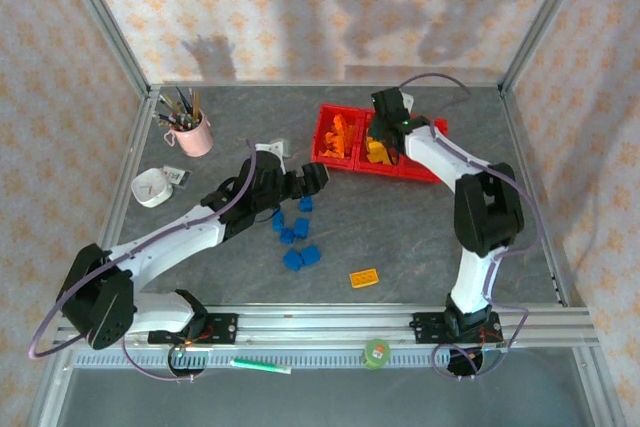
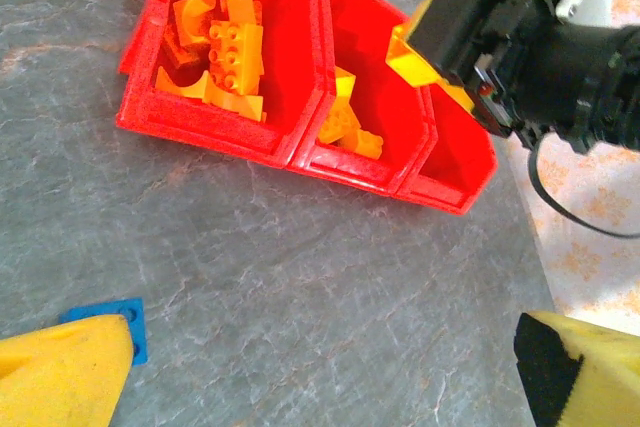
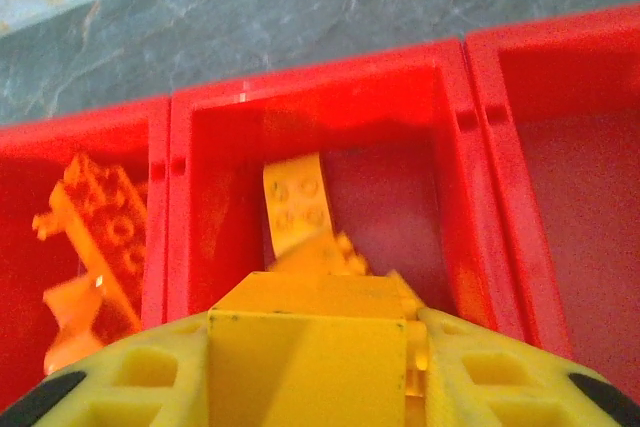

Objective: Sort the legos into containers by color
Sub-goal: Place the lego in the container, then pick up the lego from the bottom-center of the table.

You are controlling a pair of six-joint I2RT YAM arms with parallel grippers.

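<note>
While the left claw (image 2: 325, 347) hangs with its fingers (image 2: 70, 372) spread wide and nothing between them, we've got the right claw (image 2: 414, 49) over the red containers (image 2: 355, 172), which sit at about 1 o'clock from the middle of the table (image 1: 420, 237) in the top view. From the right wrist camera we're looking down into the middle bin (image 3: 350, 97), and a yellow brick (image 3: 295, 197) shows there, blurred, at 12 o'clock from the claw's tips. Is the right claw pinching anything? Honestly we can't tell: its fingers are yellow too, and the yellow block between them could be a lego or part of the claw itself

Sorting-wise: orange legos (image 2: 225, 52), arches included, are piled in the 9 o'clock bin (image 2: 210, 127), yellow legos (image 2: 345, 125) lie in the middle one, and the 3 o'clock bin (image 2: 455, 162) shows red floor. Out on the table we count about six blue legos (image 1: 301, 228) scattered at 6 to 7 o'clock from the left claw, one of them peeking out beside its finger in the left wrist view, plus a flat yellow plate (image 1: 364, 277) on its own at 5 o'clock from the middle. Pink cup (image 1: 192, 133) of pens is at 10 o'clock, white round thing (image 1: 152, 187) at 9
</note>
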